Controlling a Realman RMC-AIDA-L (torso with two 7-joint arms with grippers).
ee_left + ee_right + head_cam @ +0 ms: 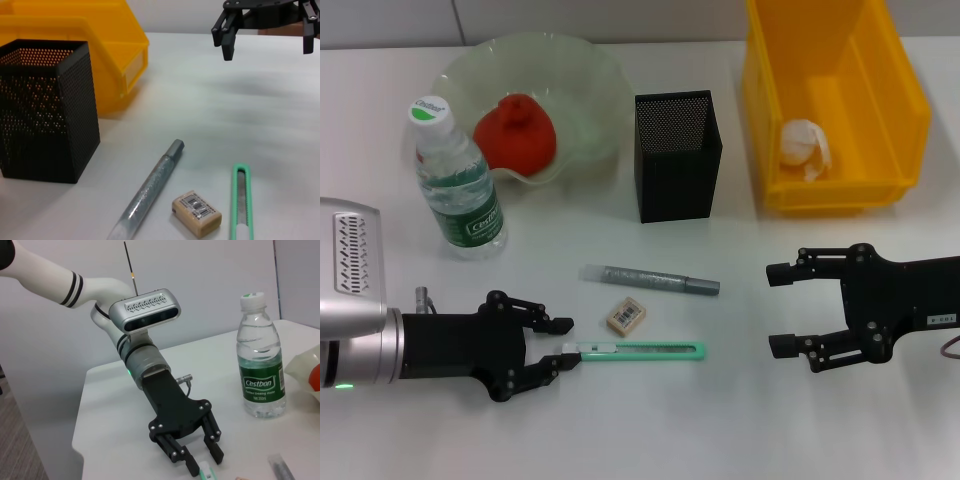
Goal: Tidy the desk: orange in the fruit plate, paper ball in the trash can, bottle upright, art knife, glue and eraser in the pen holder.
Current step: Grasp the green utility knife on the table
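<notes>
With the orange, paper ball and bottle settled, the left gripper (563,347) grips the art knife (640,350) tip. It must carry it to the pen holder (677,155). The right gripper (780,308) hovers released.

The orange (515,133) is red-orange on a pale green translucent plate (582,75). The bottle (457,182) has a green label. Black mesh covers the pen holder (677,155). The bin (832,105) is yellow, the art knife (640,351) mint green, the glue (650,279) glittery silver, and the eraser (626,316) tan with a barcode.
</notes>
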